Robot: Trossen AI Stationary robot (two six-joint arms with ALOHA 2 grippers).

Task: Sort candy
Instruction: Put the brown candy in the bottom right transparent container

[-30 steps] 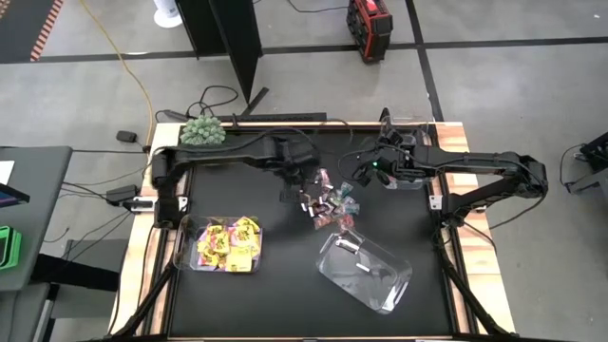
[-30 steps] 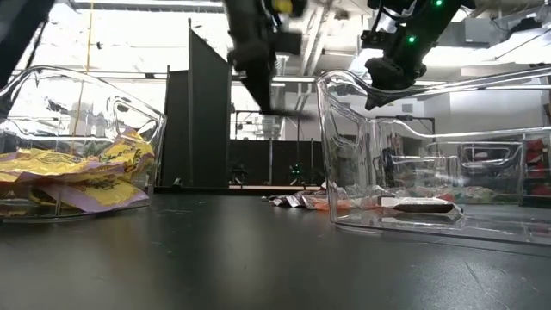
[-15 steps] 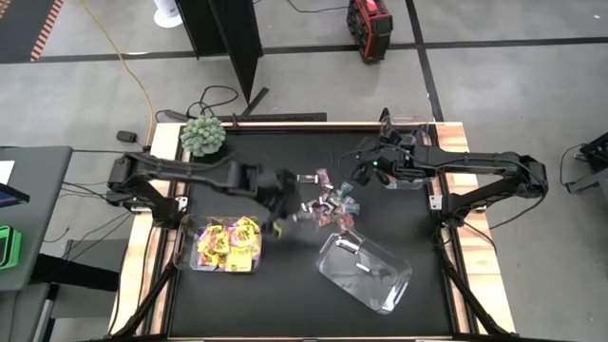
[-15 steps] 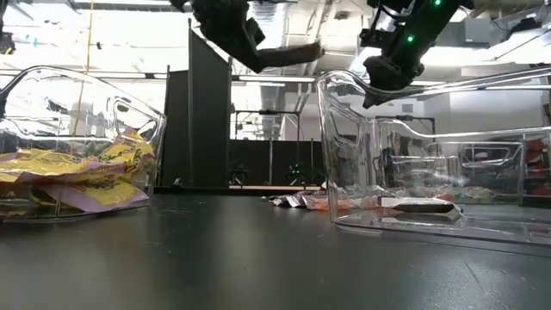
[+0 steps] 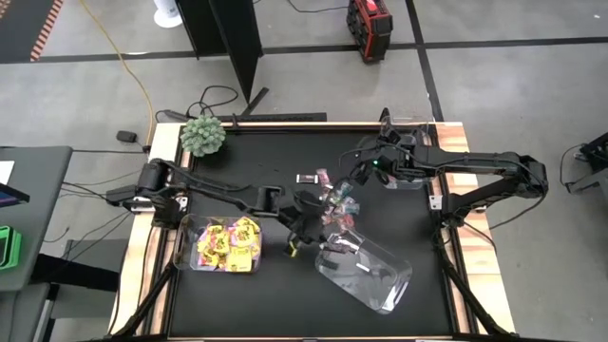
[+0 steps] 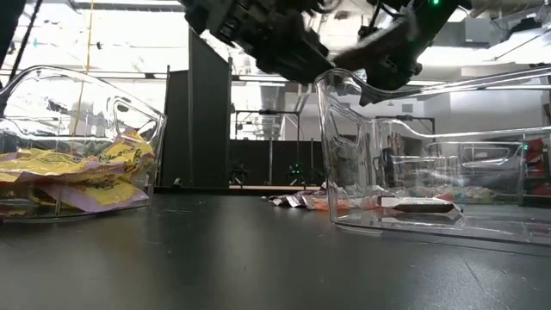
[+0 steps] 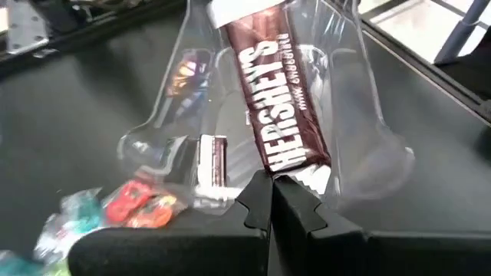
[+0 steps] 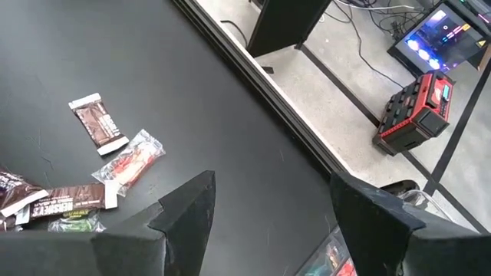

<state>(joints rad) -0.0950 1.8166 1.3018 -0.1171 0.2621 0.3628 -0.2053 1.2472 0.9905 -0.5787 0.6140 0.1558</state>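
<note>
1. The left tool (image 7: 270, 201) is clamped shut on one end of a dark brown mini bar (image 7: 278, 100), which sticks out from the fingertips over the near rim of the tilted clear bin (image 5: 372, 278). The grip is only on the wrapper's tail, so a quick swing could let the bar twist or slip free short of the bin.
2. A similar bar (image 7: 212, 160) already lies inside that bin (so this looks like the right destination). Letting go too early would likely drop the held bar on the black surface (image 5: 285, 294) by the rim.
3. The bin rests askew, and in the low view the left arm passes close to its upper edge. A nudge there could slide or tip it.
4. The loose candy pile (image 5: 334, 206) sits just beside the left tool. A low return sweep could scatter teal-and-pink pieces.
5. The right tool (image 8: 268, 201) hovers with its jaws wide apart and empty above the far side of the pile. Both arms heading for the same sweets might collide.
6. The yellow packets (image 5: 228, 244) lie in their own bin (image 5: 186, 249), well apart.
</note>
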